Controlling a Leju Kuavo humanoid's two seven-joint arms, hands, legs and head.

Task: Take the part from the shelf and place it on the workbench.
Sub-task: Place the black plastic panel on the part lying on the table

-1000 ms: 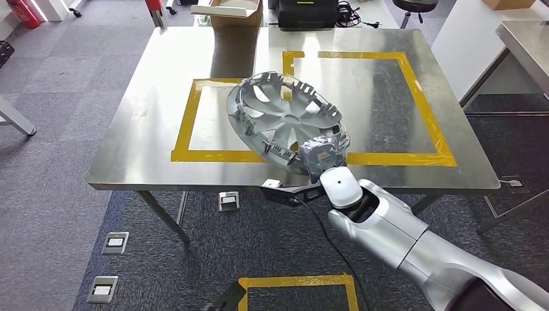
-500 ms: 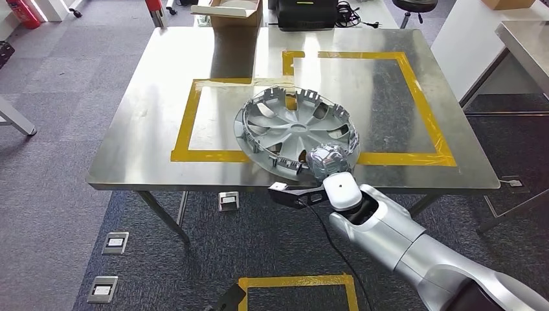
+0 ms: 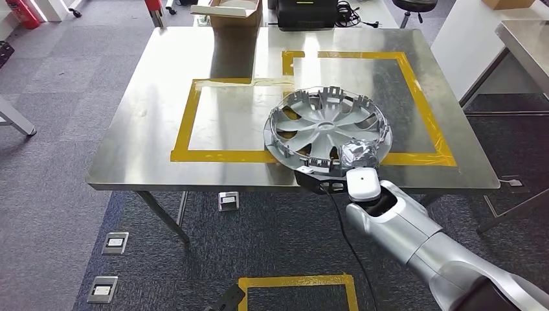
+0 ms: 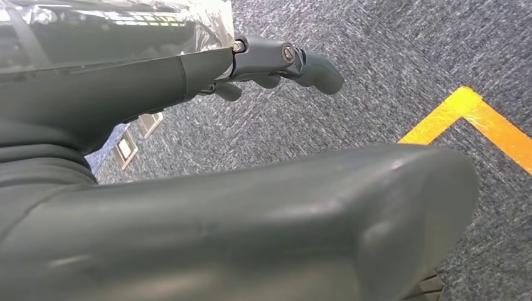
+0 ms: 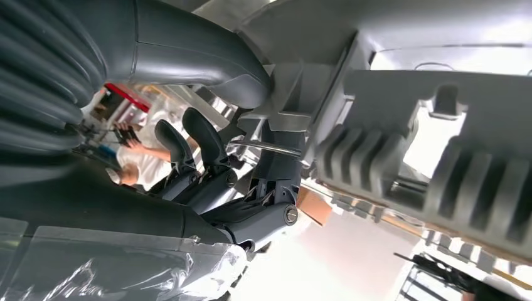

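Hubcap (image 3: 329, 127) clamped at its near rim by right hand (image 3: 360, 155): light, stiff plastic, fragile clips; rim grip sound. Left hand (image 4: 276, 59) state unclear.

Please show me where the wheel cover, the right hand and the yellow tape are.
wheel cover (image 3: 322, 124), head view, on its centre hub.
right hand (image 3: 358, 154), head view, on the wrapped back of the hand at the cover's rim.
yellow tape (image 3: 189, 115), head view, on the left strip on the workbench.
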